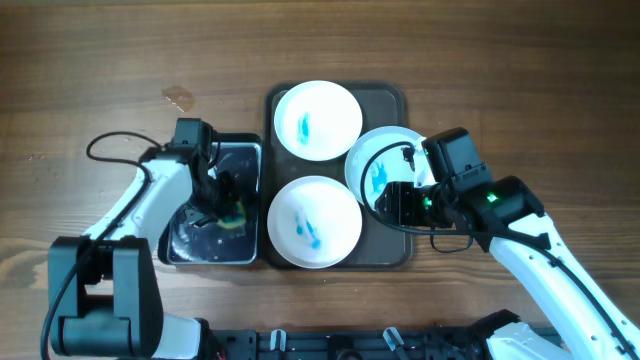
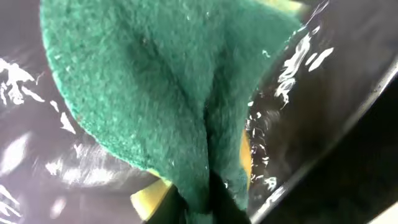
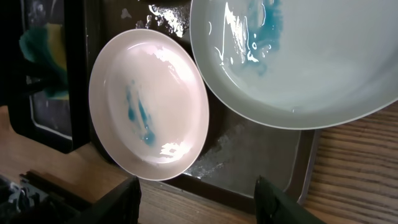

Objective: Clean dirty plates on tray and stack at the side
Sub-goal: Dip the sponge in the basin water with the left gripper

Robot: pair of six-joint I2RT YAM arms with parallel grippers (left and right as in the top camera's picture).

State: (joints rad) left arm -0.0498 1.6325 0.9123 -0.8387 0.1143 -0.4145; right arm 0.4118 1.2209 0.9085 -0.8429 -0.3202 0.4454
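Note:
Three white plates with blue stains are on the dark tray (image 1: 392, 255): a far one (image 1: 317, 118), a near one (image 1: 314, 222) and a right one (image 1: 378, 160) that overlaps the tray's right edge. My left gripper (image 1: 218, 198) is shut on a green-and-yellow sponge (image 1: 234, 216) in the black water basin (image 1: 185, 245). In the left wrist view the pinched sponge (image 2: 155, 87) fills the frame above my jaws (image 2: 208, 208). My right gripper (image 1: 402, 205) is open and empty over the tray's near right part. In the right wrist view its fingers (image 3: 199, 199) hang below the near plate (image 3: 149, 102) and the right plate (image 3: 298, 62).
The basin holds shiny water (image 2: 37, 155) and stands against the tray's left side. The tray floor (image 3: 261, 155) is wet. A small stain (image 1: 178, 97) marks the wooden table at the far left. Bare table lies to the right of the tray.

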